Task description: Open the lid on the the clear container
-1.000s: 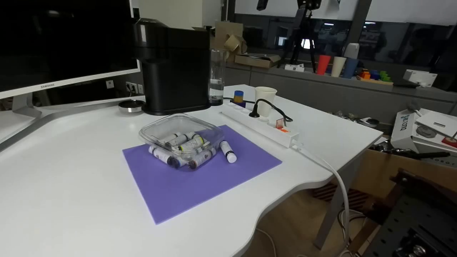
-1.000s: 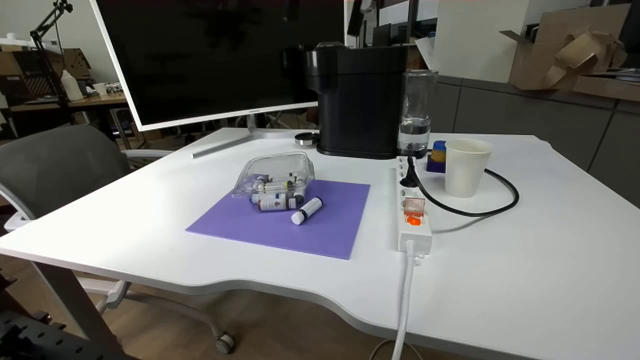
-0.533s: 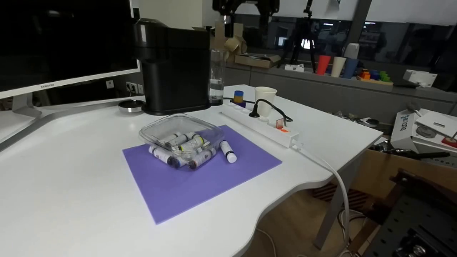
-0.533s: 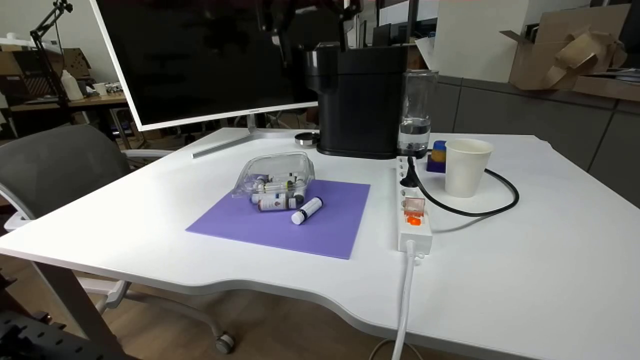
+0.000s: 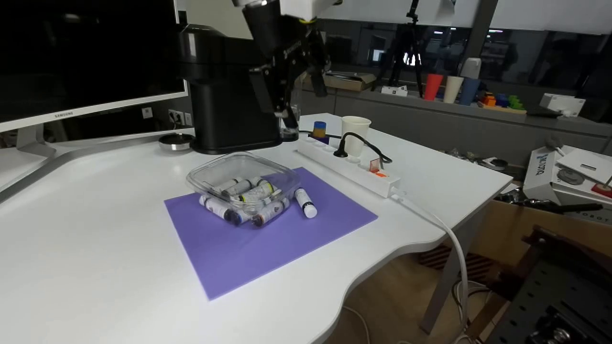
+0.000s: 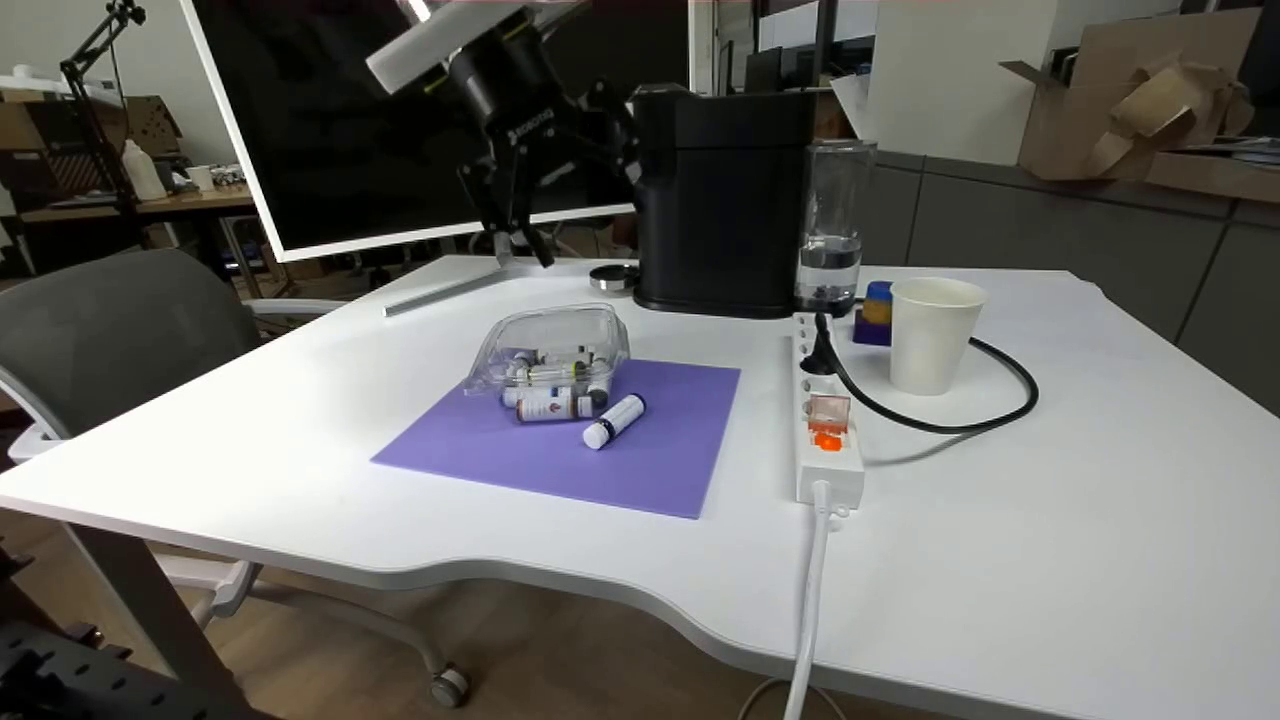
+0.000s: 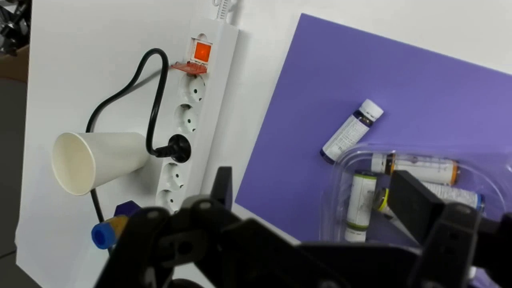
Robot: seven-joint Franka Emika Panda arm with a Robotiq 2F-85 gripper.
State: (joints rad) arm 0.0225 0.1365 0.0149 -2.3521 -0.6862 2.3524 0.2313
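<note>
One paper cup point(image 7: 114, 156) far left in my wrist view, near the power strip point(image 7: 212, 96). Lower middle, my pincer point(image 7: 314, 187) is spread wide, holding nothing, presumably prepped to grab. Lower right, the clear box point(image 7: 339, 204) overlaps the purple mat point(image 7: 328, 80), maybe for contrast, well below me; can't pick out the lid.

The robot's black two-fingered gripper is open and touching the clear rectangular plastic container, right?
Almost: the black two-fingered gripper is open, but not touching. Both exterior views show a gap between it and the clear rectangular plastic container below.
</note>
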